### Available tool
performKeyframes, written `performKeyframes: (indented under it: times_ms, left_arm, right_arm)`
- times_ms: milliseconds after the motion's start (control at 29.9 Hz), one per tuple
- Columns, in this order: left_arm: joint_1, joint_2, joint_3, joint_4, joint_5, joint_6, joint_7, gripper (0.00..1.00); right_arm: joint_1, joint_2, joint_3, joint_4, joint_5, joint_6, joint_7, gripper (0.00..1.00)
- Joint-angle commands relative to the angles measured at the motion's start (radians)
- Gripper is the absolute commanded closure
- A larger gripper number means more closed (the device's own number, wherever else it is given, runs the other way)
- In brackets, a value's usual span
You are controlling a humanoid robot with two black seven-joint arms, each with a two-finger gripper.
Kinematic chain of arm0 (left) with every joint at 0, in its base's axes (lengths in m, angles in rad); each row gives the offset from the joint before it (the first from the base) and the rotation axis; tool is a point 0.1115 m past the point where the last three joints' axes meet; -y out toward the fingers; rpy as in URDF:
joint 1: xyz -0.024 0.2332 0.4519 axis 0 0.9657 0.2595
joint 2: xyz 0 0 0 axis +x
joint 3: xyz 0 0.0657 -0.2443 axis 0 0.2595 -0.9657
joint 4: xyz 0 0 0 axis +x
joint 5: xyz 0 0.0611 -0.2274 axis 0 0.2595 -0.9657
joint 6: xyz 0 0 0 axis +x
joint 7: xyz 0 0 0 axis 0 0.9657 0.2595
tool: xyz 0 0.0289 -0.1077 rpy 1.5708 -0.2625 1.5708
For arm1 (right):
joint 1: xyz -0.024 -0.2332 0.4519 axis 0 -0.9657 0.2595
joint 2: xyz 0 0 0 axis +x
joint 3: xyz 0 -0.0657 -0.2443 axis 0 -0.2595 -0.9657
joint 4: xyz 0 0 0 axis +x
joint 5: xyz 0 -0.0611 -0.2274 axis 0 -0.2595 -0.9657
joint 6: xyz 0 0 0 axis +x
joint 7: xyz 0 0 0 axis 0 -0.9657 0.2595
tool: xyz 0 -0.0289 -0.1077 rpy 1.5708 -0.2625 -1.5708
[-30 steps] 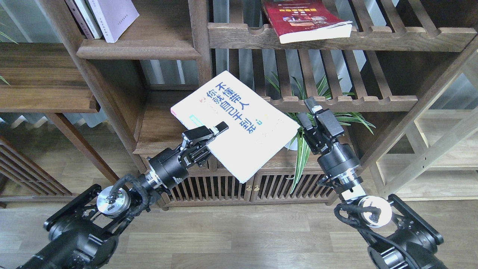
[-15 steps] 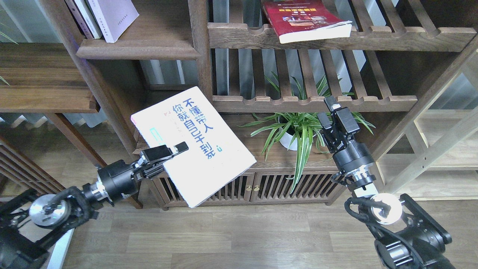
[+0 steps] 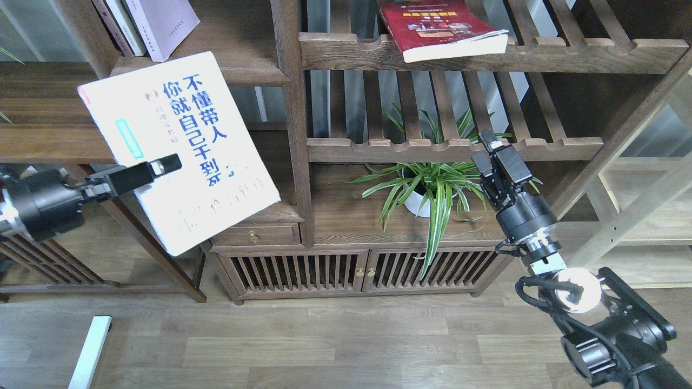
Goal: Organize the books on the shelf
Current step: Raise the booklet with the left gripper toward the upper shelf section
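Note:
My left gripper (image 3: 157,168) is shut on the large white book (image 3: 178,146) with big dark Chinese characters and holds it tilted in the air, in front of and just below the solid dark-brown shelf (image 3: 238,73) at the upper left. The thin pale lavender book (image 3: 162,24) leans on that shelf beside other upright books. The dark red book (image 3: 438,27) with photos lies flat on a slatted rack at the top. My right gripper (image 3: 494,146) is empty, fingers slightly apart, in front of the lower slatted rack.
A potted spider plant (image 3: 427,192) stands on the cabinet top under the slatted racks, close to my right gripper. A dark upright post (image 3: 294,119) divides the bookcase. A pale unfinished-wood rack (image 3: 643,205) is at the right. A white strip (image 3: 89,351) lies on the wood floor.
My left arm has swung the white book up and to the left, from the middle of the bookcase to the shelf's front. My right gripper has drawn back to the right, uncovering the plant.

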Motion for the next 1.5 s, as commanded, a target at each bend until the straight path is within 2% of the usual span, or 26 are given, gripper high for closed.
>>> performKeyframes:
  times_ms: [0, 234, 602, 802, 903, 1036, 1471]
  left_arm:
    - [0.000, 0.106, -0.048, -0.020, 0.001, 0.000, 0.000, 1.00]
    - [-0.012, 0.253, -0.152, -0.034, 0.004, 0.000, 0.000, 1.00]
    - [-0.222, 0.244, -0.150, -0.031, 0.016, 0.000, 0.000, 1.00]
    - [-0.354, 0.149, -0.127, -0.008, 0.097, 0.000, 0.000, 1.00]
    - [-0.379, 0.096, -0.125, 0.021, 0.140, 0.000, 0.000, 1.00]
    - [-0.388, 0.036, -0.130, 0.059, 0.217, 0.000, 0.000, 1.00]
    - [-0.395, -0.095, -0.148, 0.072, 0.356, 0.005, 0.000, 1.00]
  right_arm:
    - [0.023, -0.002, -0.002, -0.010, -0.003, 0.000, 0.000, 0.14]
    - [0.052, 0.008, -0.008, -0.027, -0.003, 0.000, -0.002, 0.14]
    - [0.043, 0.011, -0.034, -0.027, -0.003, 0.000, 0.000, 0.14]
    - [0.056, 0.011, -0.043, -0.027, -0.006, 0.000, -0.002, 0.14]
    - [0.064, 0.011, -0.043, -0.027, -0.008, 0.000, 0.000, 0.14]
    - [0.072, 0.010, -0.041, -0.027, -0.009, 0.000, -0.002, 0.14]
    - [0.067, 0.004, -0.025, -0.027, -0.008, 0.000, 0.000, 0.14]
